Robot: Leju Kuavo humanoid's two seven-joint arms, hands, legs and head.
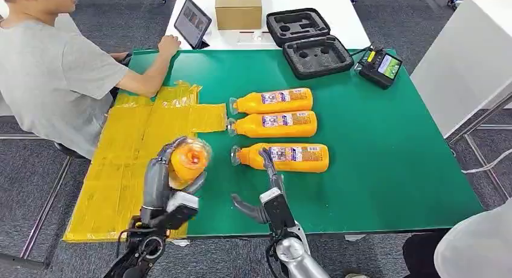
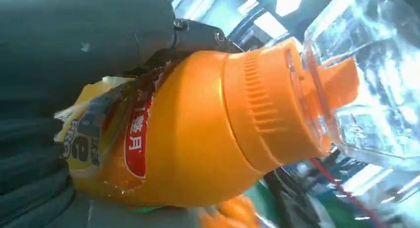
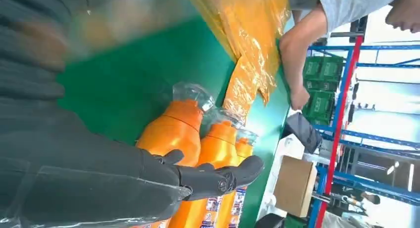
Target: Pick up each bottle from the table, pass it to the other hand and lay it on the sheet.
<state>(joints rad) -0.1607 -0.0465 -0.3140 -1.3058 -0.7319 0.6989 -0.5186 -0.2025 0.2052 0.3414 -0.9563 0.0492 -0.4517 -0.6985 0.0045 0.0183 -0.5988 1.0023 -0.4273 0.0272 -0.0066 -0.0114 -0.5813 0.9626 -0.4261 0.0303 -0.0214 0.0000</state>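
My left hand grips an orange bottle with a clear cap, lifted above the yellow sheet at the table's front left. Up close, the left wrist view has that bottle wrapped by the left hand. Three more orange bottles lie side by side on the green table: far, middle, near. My right hand is open, one finger reaching to the near bottle's neck. In the right wrist view its fingers stretch over the near bottle.
A person sits at the left with a forearm on the table beyond the yellow sheet. Beyond the green table stand a tablet, a cardboard box and an open black foam case. A handheld device lies at the far right corner.
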